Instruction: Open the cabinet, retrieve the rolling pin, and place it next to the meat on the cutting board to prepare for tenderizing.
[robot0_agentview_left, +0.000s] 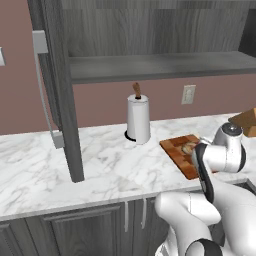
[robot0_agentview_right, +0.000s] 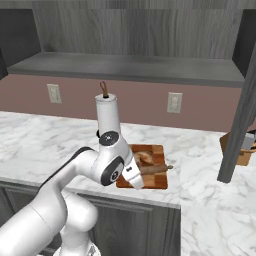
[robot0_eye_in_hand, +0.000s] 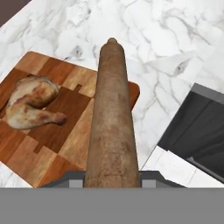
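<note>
Pincer (robot0_agentview_right: 141, 172) clamps rolling pin (robot0_eye_in_hand: 111, 118) above cutting board (robot0_eye_in_hand: 52, 131).

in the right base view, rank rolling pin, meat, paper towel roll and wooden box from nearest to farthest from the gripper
1. Rolling pin, held in the gripper, over the cutting board.
2. Meat, on the board just behind.
3. Paper towel roll, behind the board.
4. Wooden box, far right.

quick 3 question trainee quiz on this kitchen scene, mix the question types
1. True or false: the rolling pin already lies flat on the cutting board.
2. What stands behind the board, by the wall? A kettle, B paper towel roll, C bowl.
3. Fill in: the meat rests on the ____.

Key: 1 false, the pincer holds it above the board. 2 B. 3 cutting board.
</note>
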